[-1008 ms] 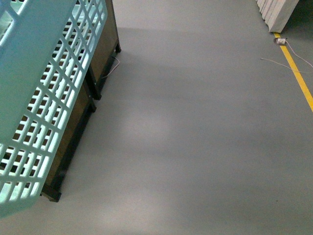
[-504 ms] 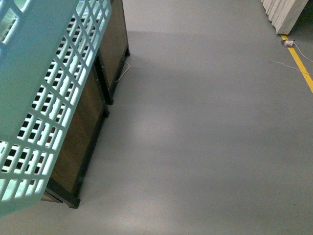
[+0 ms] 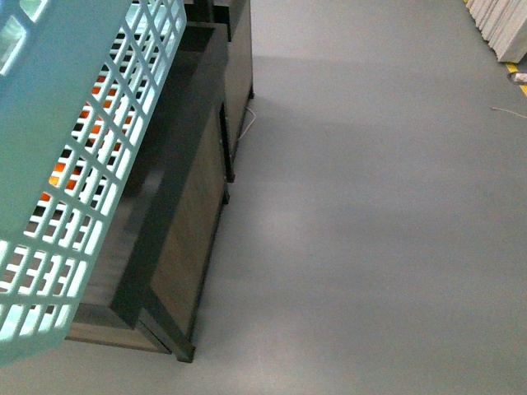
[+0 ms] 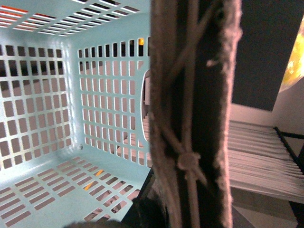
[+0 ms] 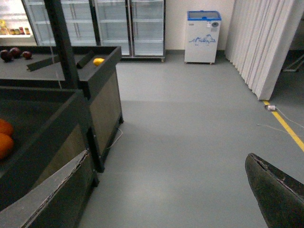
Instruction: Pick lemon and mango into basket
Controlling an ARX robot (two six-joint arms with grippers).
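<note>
The light teal basket (image 3: 58, 123) hangs tilted at the left of the front view, above a dark display stand (image 3: 181, 214). In the left wrist view I look into the basket (image 4: 42, 180), which is empty where it shows. Its brown handle (image 4: 190, 95), wound with ties, runs straight through my left gripper (image 4: 185, 213), which is shut on it. My right gripper (image 5: 161, 204) is open over bare floor, with nothing between its fingertips (image 5: 278, 194). A yellow oval lemon (image 5: 98, 61) lies on the farther stand's top. I cannot make out the mango.
Two orange fruits (image 5: 4, 137) lie in the nearer stand's bin and dark red apples (image 5: 14, 53) on the farther one. Glass-door fridges (image 5: 128, 26), a white chest freezer (image 5: 203, 36) and a white curtain (image 5: 261, 42) line the back. Grey floor (image 3: 370, 230) spreads to the right.
The front view has swung left: the stands now reach further right and the nearer bin's top shows, with orange visible through the basket's slots. The basket stays held at the left.
</note>
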